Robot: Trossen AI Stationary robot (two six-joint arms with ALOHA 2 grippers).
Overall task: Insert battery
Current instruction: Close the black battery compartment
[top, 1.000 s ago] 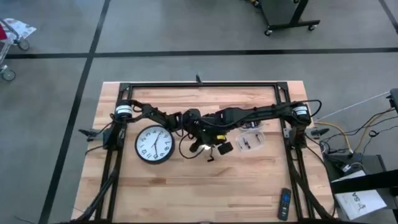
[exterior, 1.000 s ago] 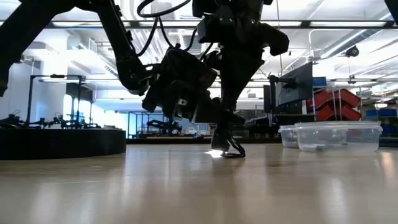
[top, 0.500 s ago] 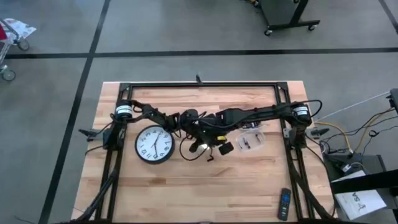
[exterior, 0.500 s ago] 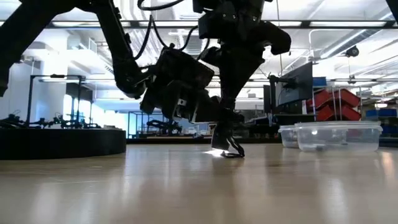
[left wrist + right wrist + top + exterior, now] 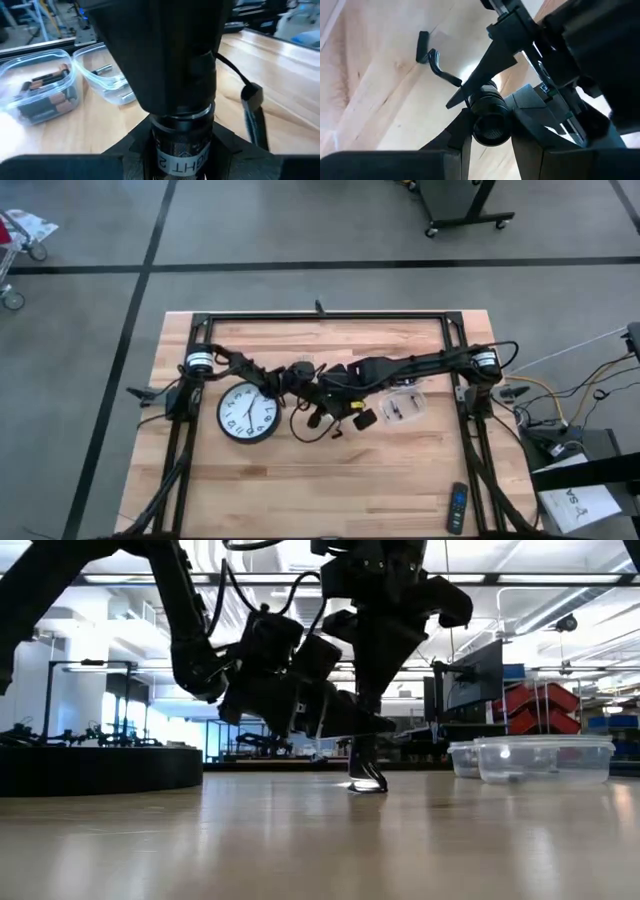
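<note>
1. Right wrist view: the right gripper (image 5: 490, 119) pinches a black cylinder (image 5: 491, 129), with one finger on each side. A dark strap (image 5: 434, 59) lies on the wood beyond.
2. Low view: the left gripper (image 5: 352, 724) hangs close beside it, above the table. Whether it is spread or closed cannot be told.
3. Left wrist view best shows the batteries (image 5: 47, 87), lying in two clear tubs (image 5: 15, 107) near the arms.
4. High view: on the pale plank table (image 5: 300, 490) are one wall clock (image 5: 248, 412), face up, and one remote (image 5: 457, 507) at the right edge. The grey floor (image 5: 90, 300) has dark lines.
5. Low view shows a bright workshop behind.
</note>
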